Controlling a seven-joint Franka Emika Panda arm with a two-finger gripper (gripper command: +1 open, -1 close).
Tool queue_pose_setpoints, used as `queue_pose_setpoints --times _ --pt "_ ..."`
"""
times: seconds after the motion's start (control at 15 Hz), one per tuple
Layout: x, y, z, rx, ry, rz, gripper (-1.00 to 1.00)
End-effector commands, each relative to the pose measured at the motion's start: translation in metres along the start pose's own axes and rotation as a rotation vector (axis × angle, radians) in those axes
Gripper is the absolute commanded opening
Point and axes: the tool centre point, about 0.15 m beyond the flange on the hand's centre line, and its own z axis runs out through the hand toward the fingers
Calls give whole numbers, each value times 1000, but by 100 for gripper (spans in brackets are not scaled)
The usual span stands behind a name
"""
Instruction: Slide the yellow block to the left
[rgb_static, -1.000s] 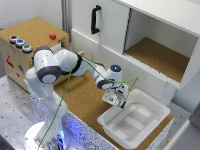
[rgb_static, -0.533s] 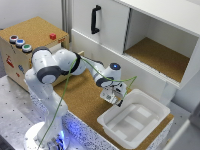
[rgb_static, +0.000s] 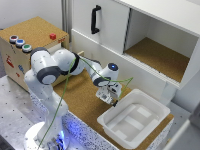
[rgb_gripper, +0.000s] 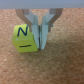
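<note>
The yellow block (rgb_gripper: 23, 38) is a small yellow cube with dark marks on two faces, lying on the cork surface. My gripper (rgb_gripper: 39, 46) is shut with nothing between its fingers. The fingertips (rgb_gripper: 44, 36) stand on the cork right beside the block, with one finger's side against it. In the exterior view the gripper (rgb_static: 107, 96) points down at the cork counter (rgb_static: 80, 97), just off the white tray's back-left side. The hand hides the block in that view.
A white tray (rgb_static: 150, 102) sits on the counter at the exterior view's right of the gripper. White cabinets with a black handle (rgb_static: 94, 19) and an open shelf stand behind. A cork-topped box with coloured buttons and a small red cube (rgb_static: 52, 36) stands at the left.
The gripper has shifted a little toward the exterior view's left along the counter, staying low on the cork.
</note>
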Motion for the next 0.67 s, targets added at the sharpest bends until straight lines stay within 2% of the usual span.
queue_pose_setpoints --times 0.0,0.27,0.6 --pt "-8 -42 1 41 -16 -24 -100" --pt "-8 -63 1 45 -27 -37 -100" --pt "-14 -66 -29 -81 12 -39 -100"
